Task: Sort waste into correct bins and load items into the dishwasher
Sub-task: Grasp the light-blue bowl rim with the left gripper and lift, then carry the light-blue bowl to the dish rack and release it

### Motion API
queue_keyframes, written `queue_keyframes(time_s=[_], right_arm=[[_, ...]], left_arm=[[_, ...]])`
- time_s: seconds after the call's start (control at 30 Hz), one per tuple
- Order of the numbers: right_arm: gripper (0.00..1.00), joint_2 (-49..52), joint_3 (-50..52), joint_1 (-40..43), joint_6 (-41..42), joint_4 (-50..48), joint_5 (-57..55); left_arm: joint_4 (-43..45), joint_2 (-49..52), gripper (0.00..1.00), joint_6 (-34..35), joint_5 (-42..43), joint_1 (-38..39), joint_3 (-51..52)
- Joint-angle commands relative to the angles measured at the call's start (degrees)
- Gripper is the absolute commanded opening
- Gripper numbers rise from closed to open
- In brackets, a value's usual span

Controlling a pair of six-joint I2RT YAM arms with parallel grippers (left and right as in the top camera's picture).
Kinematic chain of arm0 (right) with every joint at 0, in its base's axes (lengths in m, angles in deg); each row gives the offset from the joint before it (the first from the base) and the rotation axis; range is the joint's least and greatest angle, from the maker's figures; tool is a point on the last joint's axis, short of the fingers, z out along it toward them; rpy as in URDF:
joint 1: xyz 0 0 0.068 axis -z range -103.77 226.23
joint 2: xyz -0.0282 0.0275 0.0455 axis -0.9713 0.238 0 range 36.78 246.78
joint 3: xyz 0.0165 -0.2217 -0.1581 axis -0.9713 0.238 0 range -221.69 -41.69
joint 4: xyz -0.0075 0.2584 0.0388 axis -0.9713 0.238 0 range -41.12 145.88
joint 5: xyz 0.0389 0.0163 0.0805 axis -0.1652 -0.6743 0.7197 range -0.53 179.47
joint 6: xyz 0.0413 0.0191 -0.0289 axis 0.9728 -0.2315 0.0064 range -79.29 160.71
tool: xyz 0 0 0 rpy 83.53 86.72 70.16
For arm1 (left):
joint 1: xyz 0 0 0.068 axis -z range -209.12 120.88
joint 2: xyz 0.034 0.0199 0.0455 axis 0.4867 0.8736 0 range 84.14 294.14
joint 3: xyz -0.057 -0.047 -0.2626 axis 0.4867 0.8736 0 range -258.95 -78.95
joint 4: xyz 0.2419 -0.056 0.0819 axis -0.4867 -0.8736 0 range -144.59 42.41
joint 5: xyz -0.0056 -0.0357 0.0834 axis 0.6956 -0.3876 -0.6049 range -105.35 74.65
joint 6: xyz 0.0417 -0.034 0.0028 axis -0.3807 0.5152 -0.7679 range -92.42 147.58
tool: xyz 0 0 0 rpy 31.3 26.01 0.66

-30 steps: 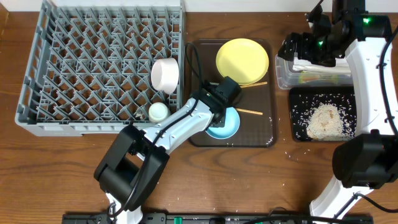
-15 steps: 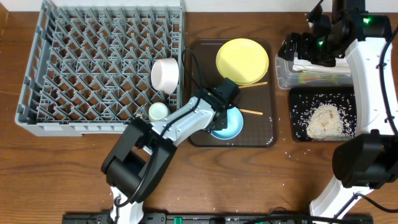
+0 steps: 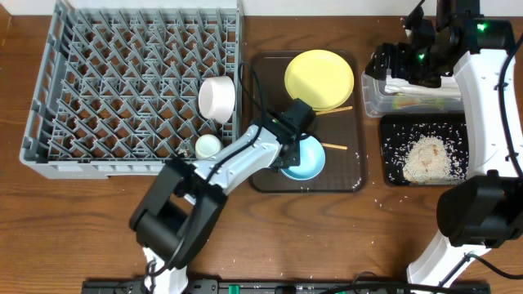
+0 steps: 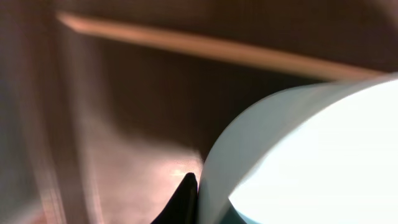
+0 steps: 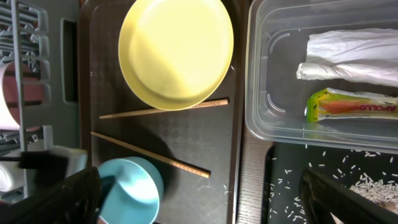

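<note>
My left claw (image 3: 293, 150) pinches the rim of the blue bowl (image 3: 310, 162), a chopstick (image 4: 205, 48) just beyond, while my right claw (image 3: 399, 65) gapes wide above the tub (image 5: 261, 81).

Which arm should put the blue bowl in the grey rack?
Left. The left gripper is at the light blue bowl, and the grey rack sits beside that arm. The right gripper hangs over the clear tub, on the far side.
</note>
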Motion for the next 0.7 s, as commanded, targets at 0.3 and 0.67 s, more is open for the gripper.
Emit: queue_keyframes(time_s=[0.3,0.67], right_arm=[[0.99,-0.2,0.0,-0.9,0.1,0.0,0.2],[0.99,-0.2,0.0,-0.9,0.1,0.0,0.2]], left_arm=[[13.1,-12.0,0.07,-25.3,-40.6,-5.2,-5.8],[38.9,-10.1,0.07,-53.9,-41.9,-16.4,-11.4]])
